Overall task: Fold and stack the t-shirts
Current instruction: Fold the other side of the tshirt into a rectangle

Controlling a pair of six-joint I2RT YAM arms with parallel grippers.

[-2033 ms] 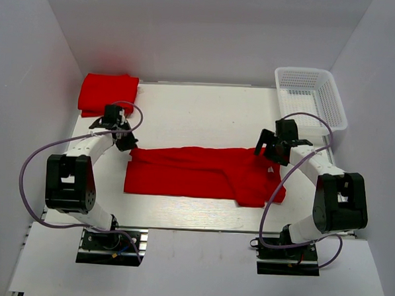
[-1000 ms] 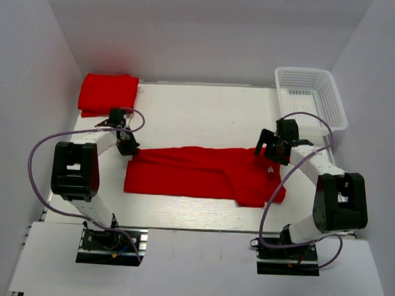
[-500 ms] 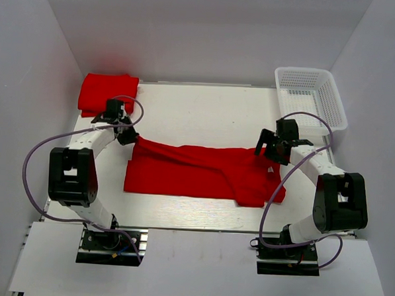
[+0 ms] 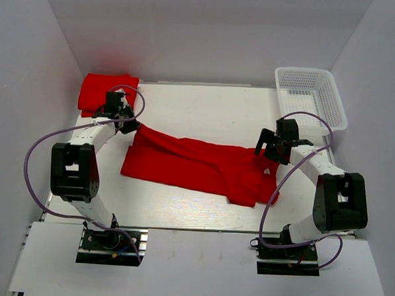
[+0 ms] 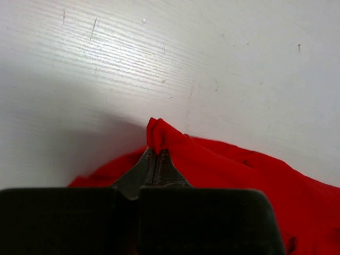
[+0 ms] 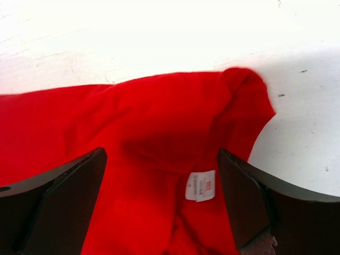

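We see the left gripper (image 4: 124, 125) with its jaws clamped together on the back-left corner of the spread t-shirt (image 4: 196, 166), which lies slantwise across the middle of the table (image 4: 206, 112). The right gripper (image 4: 270, 147) hovers over the shirt's right end, jaws wide apart and gripping nothing. 1 folded t-shirt (image 4: 106, 92) lies at the back-left corner, just behind the left gripper, and the basket (image 4: 311, 94) sits at the back right.

Only the left wrist view shows the pinch itself: a small red fold pokes out past the closed tips. Only the right wrist view clearly shows the white neck label (image 6: 201, 186), lying on the cloth between the 2 open fingers (image 6: 64, 199).
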